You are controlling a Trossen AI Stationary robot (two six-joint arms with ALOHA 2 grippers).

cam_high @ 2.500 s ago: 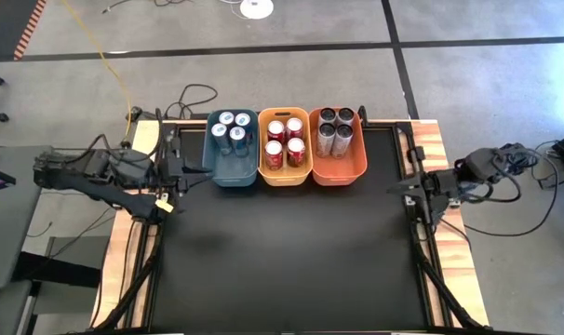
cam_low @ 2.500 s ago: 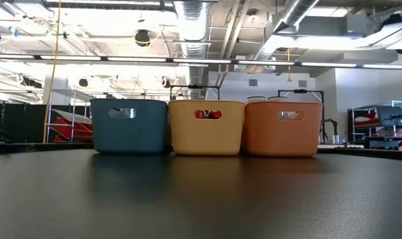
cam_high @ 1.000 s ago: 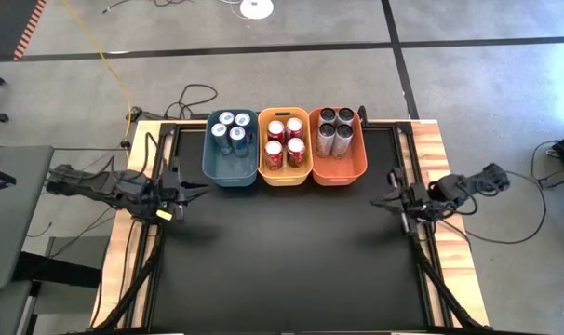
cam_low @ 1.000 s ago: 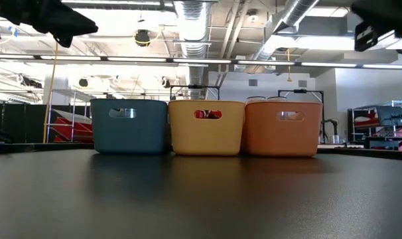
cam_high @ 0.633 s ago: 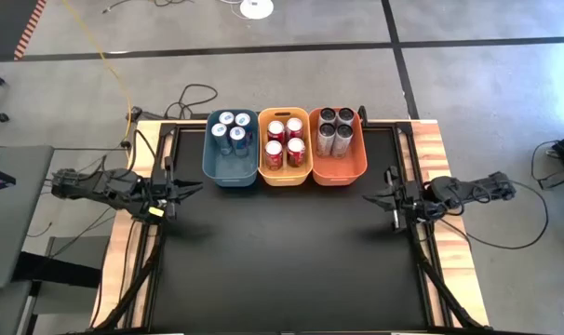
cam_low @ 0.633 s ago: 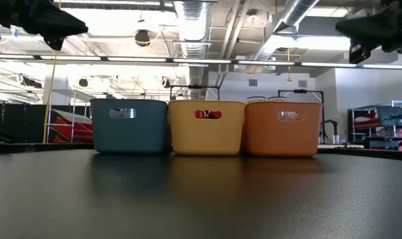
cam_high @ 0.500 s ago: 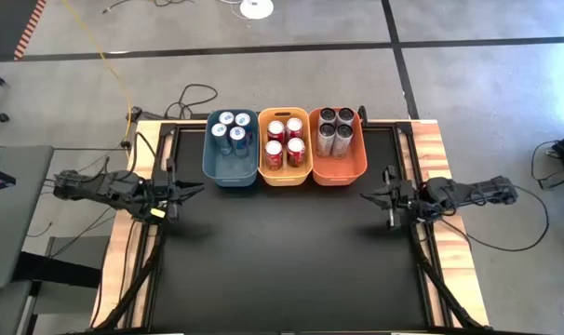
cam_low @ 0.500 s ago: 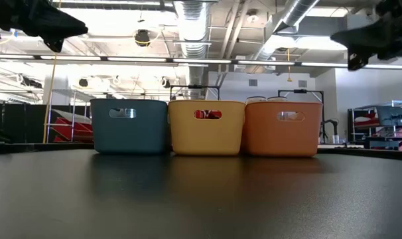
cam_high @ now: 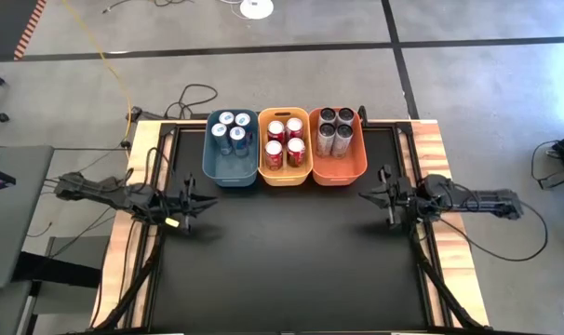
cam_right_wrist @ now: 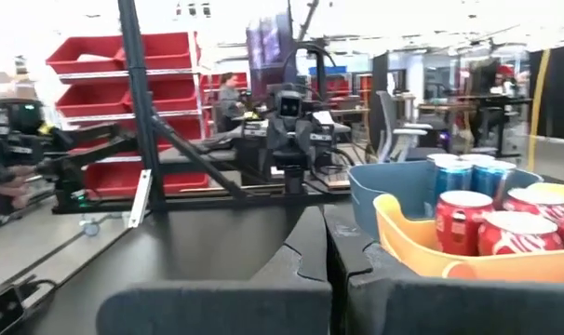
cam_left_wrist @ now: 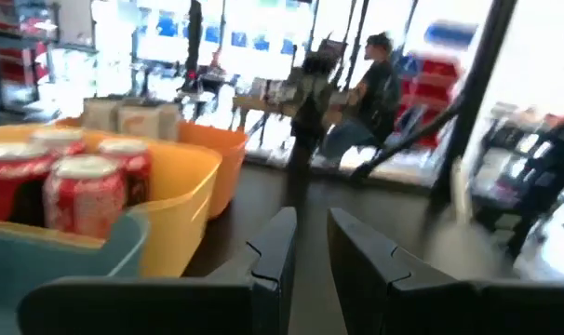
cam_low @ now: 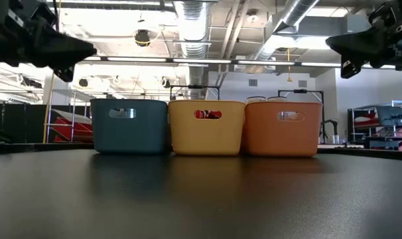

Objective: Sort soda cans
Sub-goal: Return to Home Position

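I've watched both arms swing inward since earlier; left gripper (cam_high: 206,199) seems slightly parted, right gripper (cam_high: 365,195) pinched together, both empty.

Soda cans (cam_high: 285,141): glossy painted metal, silver or dark tops. Bins (cam_low: 206,133): smooth matt plastic. Table top (cam_high: 282,261) ahead of left gripper (cam_high: 213,198): matt black. Its fingers (cam_left_wrist: 275,256): matt dark plastic.

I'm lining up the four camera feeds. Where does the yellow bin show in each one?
High view: yellow bin, middle of the three-bin row at the table's far edge.
Low view: centre, between blue bin and orange bin.
Left wrist view: behind the blue bin, before the orange one.
Right wrist view: in front of the blue bin.
Shared landmark: the red soda cans inside it.
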